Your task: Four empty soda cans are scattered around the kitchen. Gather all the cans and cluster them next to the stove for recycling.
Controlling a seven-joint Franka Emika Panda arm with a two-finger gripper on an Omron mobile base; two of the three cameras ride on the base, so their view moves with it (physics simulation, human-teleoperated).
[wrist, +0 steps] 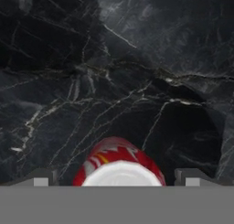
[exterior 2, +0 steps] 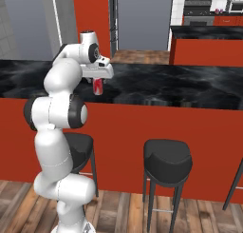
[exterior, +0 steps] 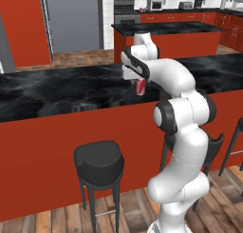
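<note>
Red soda can (exterior: 140, 86) upright on black counter (exterior: 57, 92) | gripper (wrist: 117, 178) spread wide astride it | bare marble around

The arm (exterior: 182, 132) is glossy white, built of thick rounded segments like stacked capsules, with dark charcoal bands and caps at the joints. A black recessed panel runs along the link near the wrist. The hand (exterior 2: 98, 70) is a pale grey-white block, with small dark finger tips (wrist: 42, 178).
</note>
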